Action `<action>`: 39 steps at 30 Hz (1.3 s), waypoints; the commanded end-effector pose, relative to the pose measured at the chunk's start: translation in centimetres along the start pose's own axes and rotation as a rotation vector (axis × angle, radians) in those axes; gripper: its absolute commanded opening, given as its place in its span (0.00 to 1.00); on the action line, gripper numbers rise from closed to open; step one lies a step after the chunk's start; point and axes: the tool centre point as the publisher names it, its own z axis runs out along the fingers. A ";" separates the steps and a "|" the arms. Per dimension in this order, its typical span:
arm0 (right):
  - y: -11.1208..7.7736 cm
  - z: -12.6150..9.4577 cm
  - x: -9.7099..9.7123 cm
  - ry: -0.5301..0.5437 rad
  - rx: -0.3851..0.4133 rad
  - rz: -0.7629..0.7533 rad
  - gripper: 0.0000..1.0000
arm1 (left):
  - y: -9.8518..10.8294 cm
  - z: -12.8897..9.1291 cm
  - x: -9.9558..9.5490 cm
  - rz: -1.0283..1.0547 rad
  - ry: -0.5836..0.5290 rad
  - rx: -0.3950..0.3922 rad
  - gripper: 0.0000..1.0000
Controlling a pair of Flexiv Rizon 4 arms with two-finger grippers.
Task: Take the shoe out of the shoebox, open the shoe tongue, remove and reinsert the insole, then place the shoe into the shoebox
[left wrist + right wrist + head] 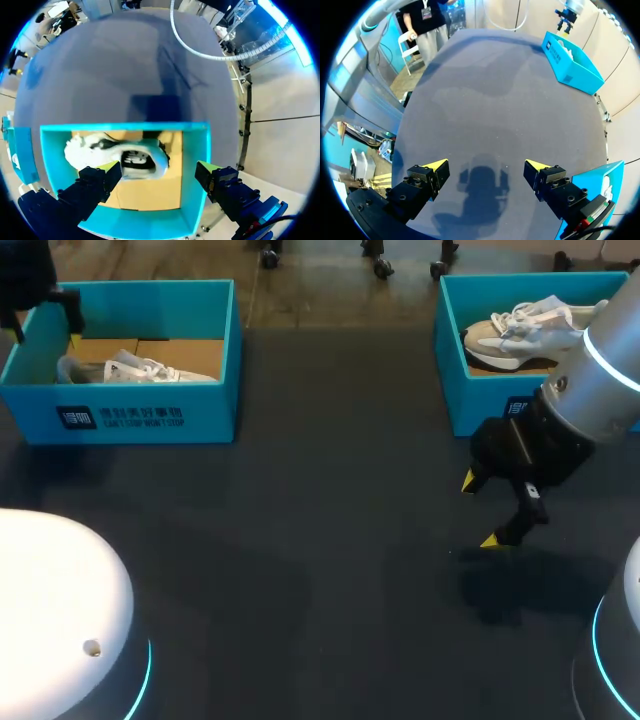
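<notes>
A white shoe [135,370] sits upright in the blue shoebox [150,418] at the table's far left. My left arm [30,280] hangs over that box's left end. In the left wrist view my left gripper [157,168] stands open above the box [199,150], and the shoe [120,154] lies on the cardboard floor below, beside one fingertip, not held. My right gripper [479,510] hovers open over the bare table in front of a second blue box [480,400]. Nothing is between its fingers [486,165].
The second box at the far right holds a beige and white shoe [520,330]. Its corner [600,182] shows beside my right gripper in the right wrist view. The dark table [320,540] stretches between the two boxes.
</notes>
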 end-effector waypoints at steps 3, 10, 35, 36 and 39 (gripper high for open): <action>0.0 0.1 0.0 -0.002 0.002 0.000 1.00 | -6.8 -3.1 -0.1 0.012 -0.015 -0.062 1.00; 0.0 0.1 0.0 -0.002 0.002 0.000 1.00 | -10.1 -4.5 -0.5 0.047 -0.003 -0.102 1.00; -1.5 -6.0 -10.3 0.006 0.104 0.563 1.00 | -12.5 -5.1 -0.9 0.103 -0.001 -0.091 1.00; -1.6 -6.4 -11.2 0.016 0.157 0.645 1.00 | -12.5 -5.1 -0.9 0.103 -0.001 -0.091 1.00; -2.0 -7.3 -12.7 -0.027 0.209 0.770 1.00 | -12.5 -5.1 -0.9 0.103 -0.001 -0.091 1.00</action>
